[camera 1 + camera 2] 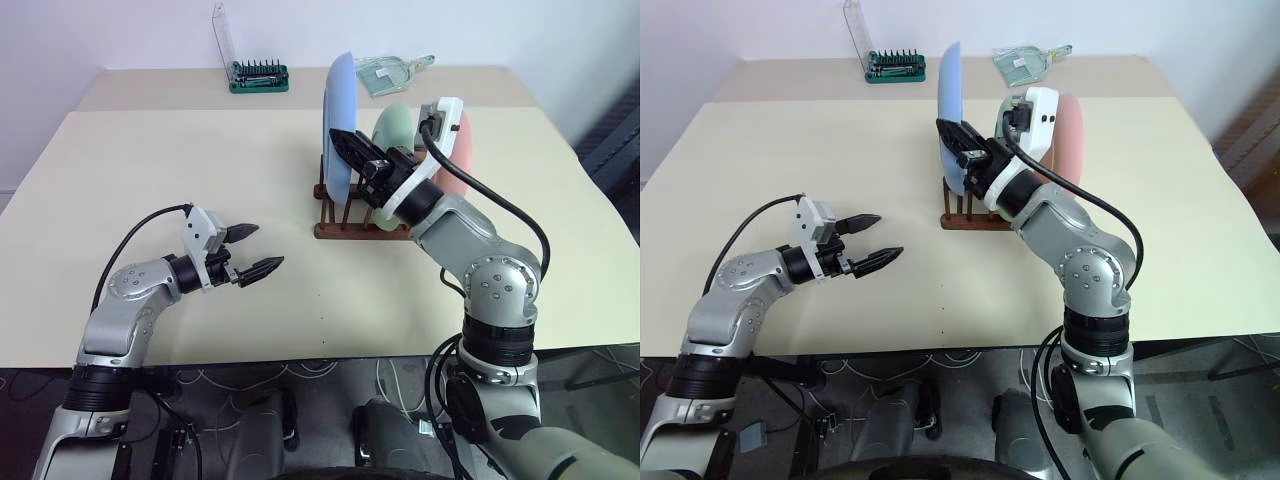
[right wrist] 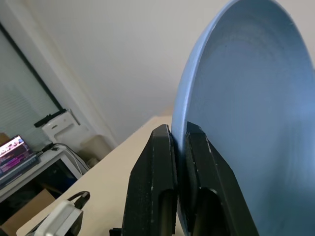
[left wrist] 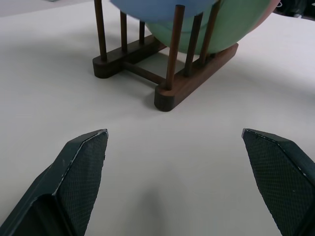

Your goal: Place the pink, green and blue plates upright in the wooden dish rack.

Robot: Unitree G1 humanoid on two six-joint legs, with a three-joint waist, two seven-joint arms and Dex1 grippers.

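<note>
My right gripper (image 1: 345,148) is clamped on the rim of the blue plate (image 1: 338,120), one black finger on each face of it, and the plate is held on edge, still raised over its slot at the left end of the wooden dish rack (image 1: 352,222). In the right wrist view the two fingers (image 2: 150,191) pinch the plate's thin edge with the light blue bowl of the plate spreading out past them. The rack sits on the pale counter (image 1: 150,180) a little right of the middle, its dark pegs rising from two base rails. The green plate (image 1: 393,128) stands upright in the rack just behind the blue one, and the pink plate (image 1: 458,160) stands upright at the right end, partly hidden by my right arm. In the left wrist view the lower rim of the green plate sits between the pegs and that of the blue plate hangs higher, with a sliver of pink at the far edge. My left gripper (image 1: 250,250) hangs over the near left part of the counter, well apart from the rack, its fingers spread wide with nothing between them and pointing toward the rack. At the far edge of the counter stands a green-based tool holder (image 1: 259,77) with metal bits, and to its right lies a clear plastic scoop (image 1: 390,72).
</note>
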